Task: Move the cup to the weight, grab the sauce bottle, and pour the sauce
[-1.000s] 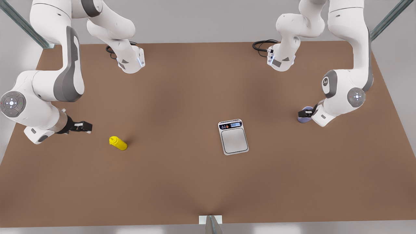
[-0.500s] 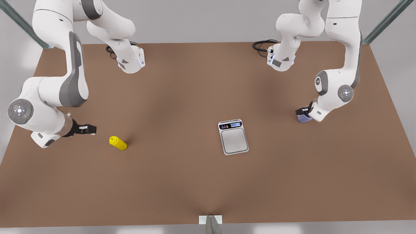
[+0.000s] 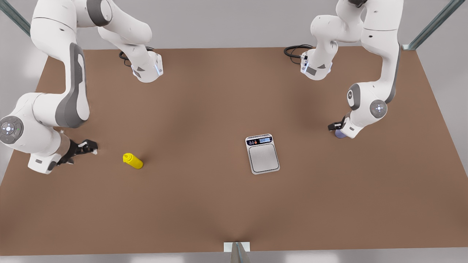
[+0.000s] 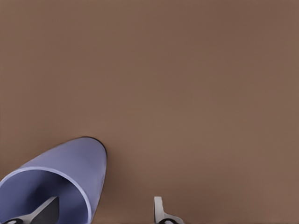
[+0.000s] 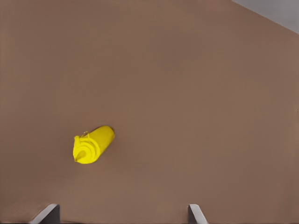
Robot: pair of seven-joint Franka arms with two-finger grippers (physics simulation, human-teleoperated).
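Observation:
The lavender cup (image 3: 340, 134) stands on the brown table (image 3: 204, 204) at the front view's right. My left gripper (image 3: 335, 127) is down on it and open. In the left wrist view one finger (image 4: 46, 208) is inside the cup (image 4: 70, 163) and the other finger (image 4: 159, 209) is outside, so the left gripper (image 4: 103, 213) straddles the cup's wall. The yellow sauce bottle (image 3: 133, 161) stands upright at the front view's left. My right gripper (image 3: 87, 147) hovers open a little to the left of the bottle (image 5: 92, 144). The scale (image 3: 262, 153) sits near the middle, bare.
Both arm bases (image 3: 148, 69) (image 3: 316, 67) stand at the table's far edge, with black cables (image 3: 295, 51) beside them. A small bracket (image 3: 237, 247) sits at the middle of the near edge. Bare tabletop separates the bottle, the scale and the cup.
My left arm has sunk onto the cup and covers more of it. My right gripper has drawn back toward the front view's left and tilted downward. Bottle, cup and scale stayed put.

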